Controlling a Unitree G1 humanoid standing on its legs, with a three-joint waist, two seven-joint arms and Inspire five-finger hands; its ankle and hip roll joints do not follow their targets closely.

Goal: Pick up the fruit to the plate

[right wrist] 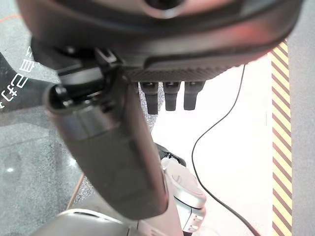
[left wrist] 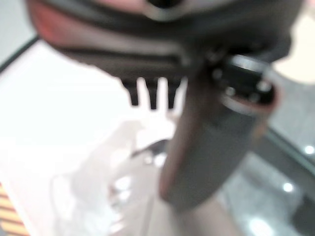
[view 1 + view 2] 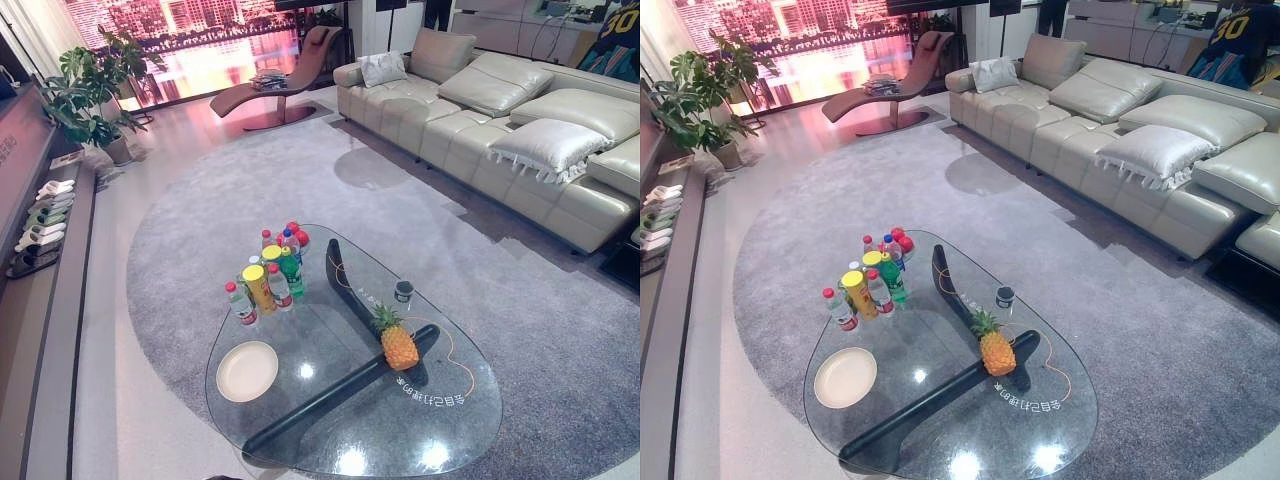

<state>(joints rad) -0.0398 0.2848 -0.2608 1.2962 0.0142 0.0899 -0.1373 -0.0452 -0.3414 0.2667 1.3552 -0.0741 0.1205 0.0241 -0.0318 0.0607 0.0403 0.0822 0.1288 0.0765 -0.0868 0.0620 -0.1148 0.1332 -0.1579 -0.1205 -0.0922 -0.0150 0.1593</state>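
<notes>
Fruit: we count one orange pineapple (image 3: pixel 398 344), upright, crown up, near glass table's (image 3: pixel 440 440) right edge.
Plate: one round white plate (image 3: pixel 247 371), left edge.
Hands: left hand (image 2: pixel 197 147) and right hand (image 1: pixel 113 147), fingers straight, empty.

1. I see a cluster of bottles (image 3: pixel 268 270) standing on the glass table (image 3: pixel 440 420).
2. A small dark cup (image 3: pixel 403 292) stands apart from them on the same table.
3. Beyond the grey rug (image 3: pixel 250 190), I see a beige sofa (image 3: pixel 500 130) with cushions, a lounge chair (image 3: pixel 280 85) and a potted plant (image 3: pixel 85 95).
</notes>
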